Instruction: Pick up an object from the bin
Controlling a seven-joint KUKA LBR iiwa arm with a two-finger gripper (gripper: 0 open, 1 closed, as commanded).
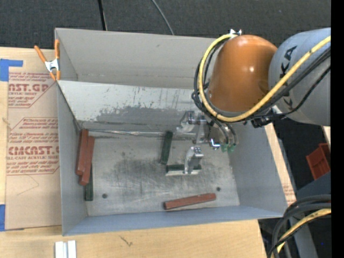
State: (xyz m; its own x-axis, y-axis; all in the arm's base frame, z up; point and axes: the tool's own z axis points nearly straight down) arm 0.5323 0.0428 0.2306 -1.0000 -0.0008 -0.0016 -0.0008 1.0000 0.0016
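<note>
Showing the approach step of a pick: gripper (192,141) low over the middle-right floor of the bin (134,63), claw spread, one metal finger (188,121) toward the back wall and the other toward the front, with nothing pinched between. Stands just beside a dark green stick (166,147) on the side away from the arm, and meets or nearly meets a short pale-topped green bar (177,170) at the front fingertip; contact not resolvable. Judged as pre-grasp, with nothing lifted yet. Calls next for centring the spread claw across one of these two narrow pieces, lowering to the floor and closing over its short width. Both candidates slim, straight, seemingly rigid, lying flat on scuffed metal. Lying well apart: a red-brown bar (189,201) near the front wall; red-brown bars (84,153) and a dark green strip (88,190) along the left wall.
</note>
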